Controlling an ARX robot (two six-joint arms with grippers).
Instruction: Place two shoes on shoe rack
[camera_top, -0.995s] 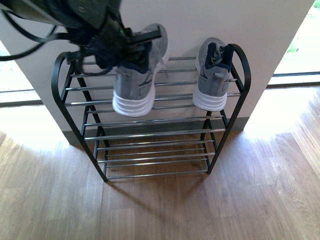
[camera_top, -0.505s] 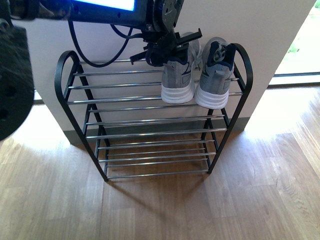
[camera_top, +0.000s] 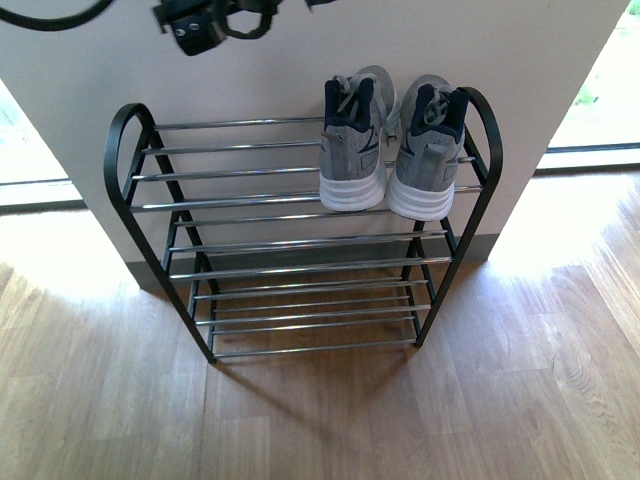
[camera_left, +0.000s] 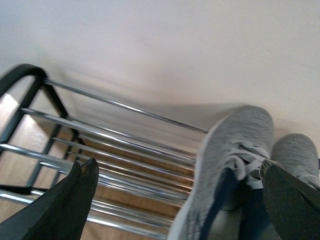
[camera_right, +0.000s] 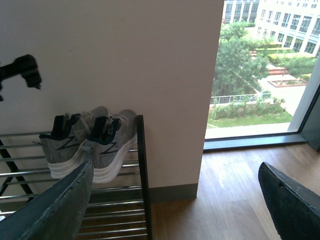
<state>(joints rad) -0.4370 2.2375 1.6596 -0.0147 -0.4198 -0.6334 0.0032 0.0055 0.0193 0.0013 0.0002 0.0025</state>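
Observation:
Two grey knit sneakers with white soles and navy collars stand side by side on the top tier of the shoe rack (camera_top: 250, 172), at its right end: the left one (camera_top: 354, 142) and the right one (camera_top: 427, 150). My left gripper (camera_top: 205, 22) is open and empty, raised above the rack's left half near the frame's top. In the left wrist view the left gripper (camera_left: 177, 192) hangs open over the bars beside a sneaker (camera_left: 227, 170). My right gripper (camera_right: 175, 200) is open and empty, off to the rack's right. The pale slides are out of view.
The rack stands against a white wall (camera_top: 300, 60) on a wooden floor (camera_top: 320, 420). Its lower tiers (camera_top: 300, 290) hold nothing. A floor-length window (camera_right: 260, 65) lies to the right of the wall.
The left gripper set the second sneaker beside the first on the top tier, let go, and rose up and to the left. Both sneakers now rest free.

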